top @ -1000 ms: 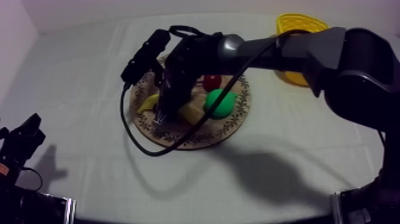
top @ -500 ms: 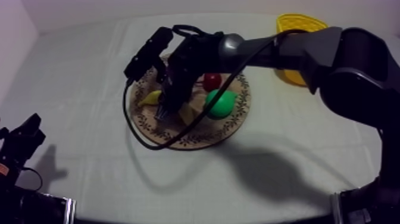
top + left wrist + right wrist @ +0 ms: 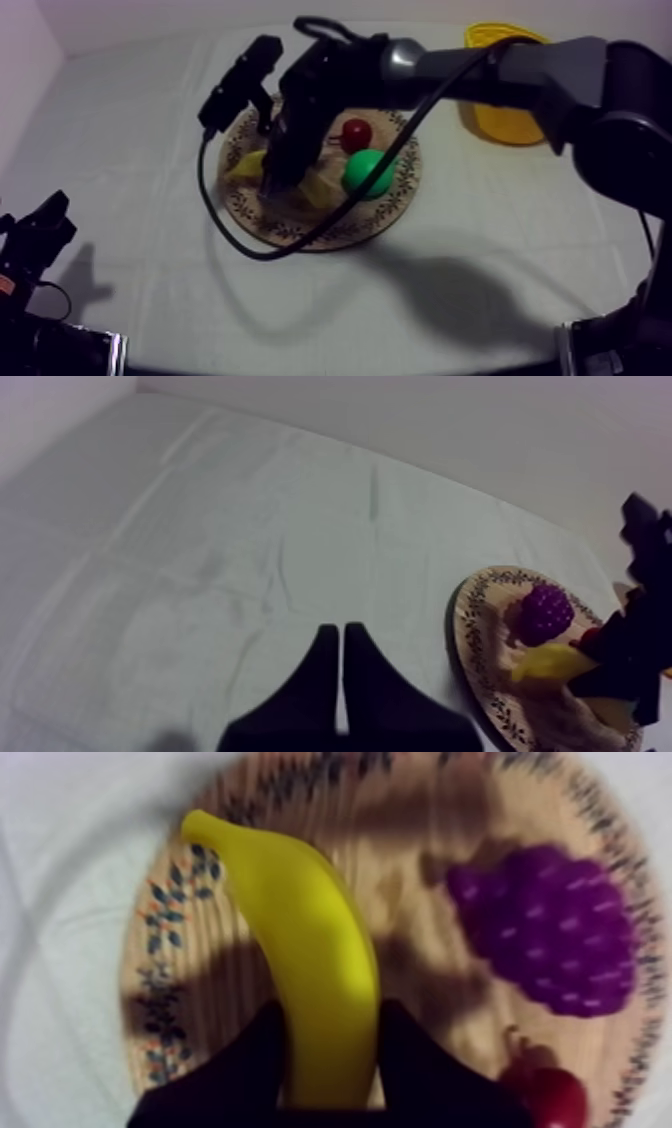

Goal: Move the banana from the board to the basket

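Grey-white cloth (image 3: 130, 150) covers the table, with the board (image 3: 400, 200) at its middle. The right gripper (image 3: 280, 178) is over the board's left part, its fingers (image 3: 250, 1067) closed round the banana (image 3: 310, 972) near its middle, while one end points toward the rim. Grapes (image 3: 545, 927), a small red fruit (image 3: 355, 133) and a pear (image 3: 368, 172) lie on the board. The basket (image 3: 505, 115) sits at the far right, well apart. The left gripper (image 3: 341, 666) rests low at the left, fingers together on nothing.
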Robot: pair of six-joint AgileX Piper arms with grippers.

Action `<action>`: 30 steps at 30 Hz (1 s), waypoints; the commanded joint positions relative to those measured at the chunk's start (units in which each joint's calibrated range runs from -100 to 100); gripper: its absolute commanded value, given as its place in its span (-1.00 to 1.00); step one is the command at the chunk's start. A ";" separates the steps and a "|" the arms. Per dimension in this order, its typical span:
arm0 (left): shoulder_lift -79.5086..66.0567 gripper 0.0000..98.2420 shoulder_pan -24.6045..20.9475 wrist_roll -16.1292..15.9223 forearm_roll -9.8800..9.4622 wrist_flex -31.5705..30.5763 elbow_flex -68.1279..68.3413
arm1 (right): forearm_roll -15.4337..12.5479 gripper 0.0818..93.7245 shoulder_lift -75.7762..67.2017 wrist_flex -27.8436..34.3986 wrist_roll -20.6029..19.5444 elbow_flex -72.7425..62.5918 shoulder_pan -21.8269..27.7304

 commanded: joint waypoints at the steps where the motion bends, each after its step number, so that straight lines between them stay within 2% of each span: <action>1: -0.03 -1.00 0.00 -0.01 -0.02 0.00 0.03 | -0.18 -0.46 -2.66 4.50 0.38 -1.31 0.06; 7: -0.03 -1.00 0.00 0.00 -0.02 0.00 0.03 | -2.13 -0.47 -9.09 17.11 2.54 -8.33 2.42; 13: -0.03 -1.00 0.00 0.04 -0.02 0.00 0.03 | -3.36 -0.47 -13.82 24.31 4.10 -14.74 7.25; 30: -0.03 -1.00 0.00 0.04 -0.02 0.00 0.03 | -2.56 -0.46 -15.85 28.97 4.84 -22.69 21.90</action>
